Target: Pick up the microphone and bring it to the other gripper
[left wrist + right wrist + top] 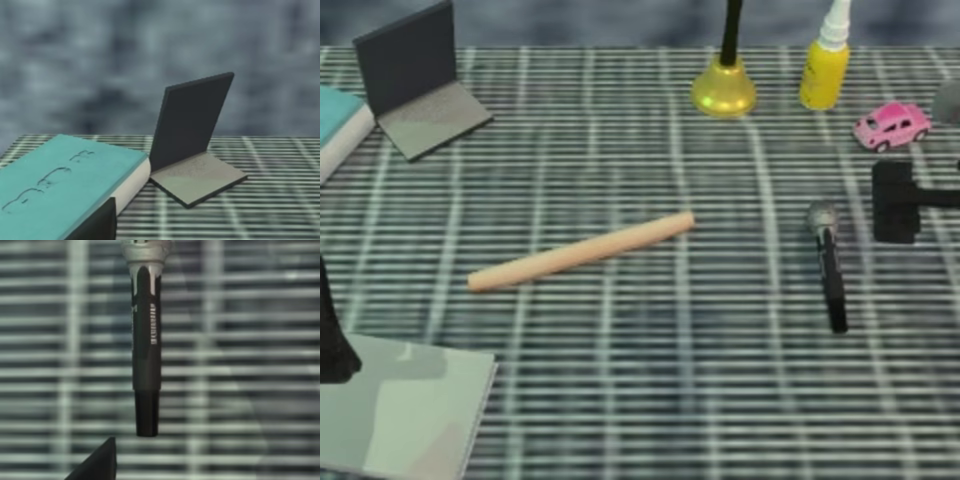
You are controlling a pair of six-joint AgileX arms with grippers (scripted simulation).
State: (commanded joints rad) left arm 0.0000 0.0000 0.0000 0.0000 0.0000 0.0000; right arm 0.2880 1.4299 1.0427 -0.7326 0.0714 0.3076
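The mic (828, 262) lies flat on the tabletop (650, 370) near the right edge, head toward the far edge, free of either tool and clear of the rod (582, 252), so its handle is open to a grasp. The right tool (895, 202) hovers just beside the mic's head at the right edge, probably staged for the pick-up; its state cannot be told. The left tool (332, 345) sits parked at the left edge, state likewise undetermined.
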